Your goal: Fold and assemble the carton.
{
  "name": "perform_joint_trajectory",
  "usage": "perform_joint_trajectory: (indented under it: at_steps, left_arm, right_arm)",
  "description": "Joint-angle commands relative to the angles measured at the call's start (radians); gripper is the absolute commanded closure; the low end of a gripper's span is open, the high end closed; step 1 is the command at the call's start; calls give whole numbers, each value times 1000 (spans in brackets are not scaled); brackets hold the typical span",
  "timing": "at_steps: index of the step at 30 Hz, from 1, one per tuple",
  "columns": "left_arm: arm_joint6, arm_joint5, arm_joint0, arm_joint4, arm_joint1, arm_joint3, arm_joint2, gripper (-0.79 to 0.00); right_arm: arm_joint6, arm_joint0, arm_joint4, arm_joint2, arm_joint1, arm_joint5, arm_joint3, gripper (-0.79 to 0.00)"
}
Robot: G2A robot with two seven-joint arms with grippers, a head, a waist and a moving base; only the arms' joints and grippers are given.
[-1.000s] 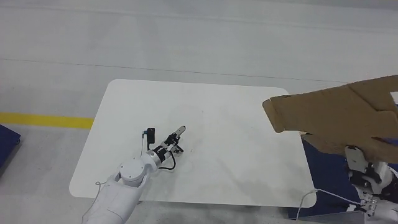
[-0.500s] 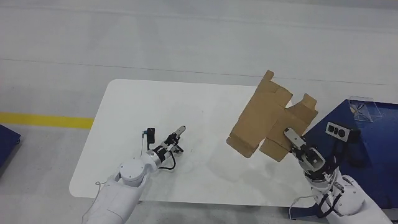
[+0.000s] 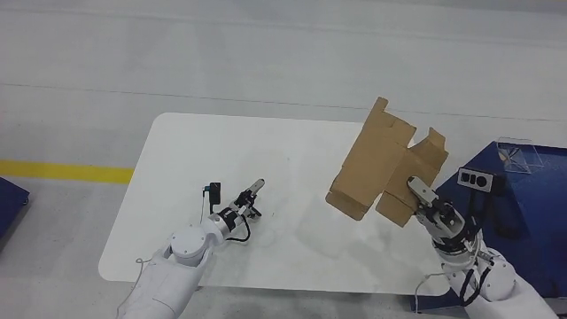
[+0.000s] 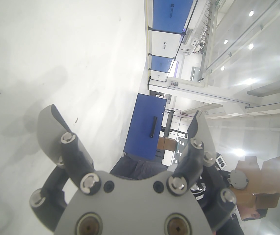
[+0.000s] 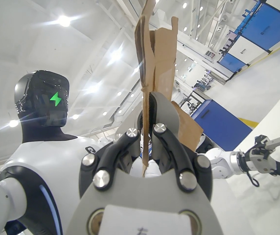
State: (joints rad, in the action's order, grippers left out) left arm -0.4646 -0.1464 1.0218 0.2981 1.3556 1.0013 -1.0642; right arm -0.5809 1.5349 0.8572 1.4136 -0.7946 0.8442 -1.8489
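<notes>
A flat brown carton [image 3: 381, 167] hangs tilted in the air over the right part of the white table [image 3: 204, 155]. My right gripper [image 3: 415, 184] is shut on its lower right edge; the right wrist view shows the cardboard [image 5: 152, 57] edge-on, standing up from between the closed fingers [image 5: 165, 113]. My left gripper [image 3: 257, 183] rests low over the table's front left area, open, with nothing between its fingers [image 4: 56, 128]. The carton [image 4: 264, 172] appears far off in the left wrist view. The left gripper [image 5: 269, 144] is also seen across the table in the right wrist view.
A blue cabinet [image 3: 523, 213] with a small clear box [image 3: 474, 180] on it stands just right of the table. A yellow floor line [image 3: 62, 172] runs left of the table. The table surface bears nothing else.
The right arm swung the carton from the far right, close to the camera, down and left over the table's right part. In the last half second it barely shifted. The left arm stayed still.
</notes>
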Motion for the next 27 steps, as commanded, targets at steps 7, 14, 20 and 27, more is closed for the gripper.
perform_joint_trajectory:
  at_steps: [7, 14, 20, 27]
  left_arm:
    - [0, 0, 0, 0, 0, 0, 0, -785]
    - [0, 0, 0, 0, 0, 0, 0, -785]
    - [0, 0, 0, 0, 0, 0, 0, -785]
    - [0, 0, 0, 0, 0, 0, 0, -785]
  right_arm:
    - [-247, 59, 737, 86, -4, -448, -97, 0]
    - [-293, 90, 1161, 146, -8, -1012, -69, 0]
    - [-162, 72, 1416, 82, -16, -1386, -17, 0]
    - [62, 5, 1705, -80, -36, -1646, 73, 0]
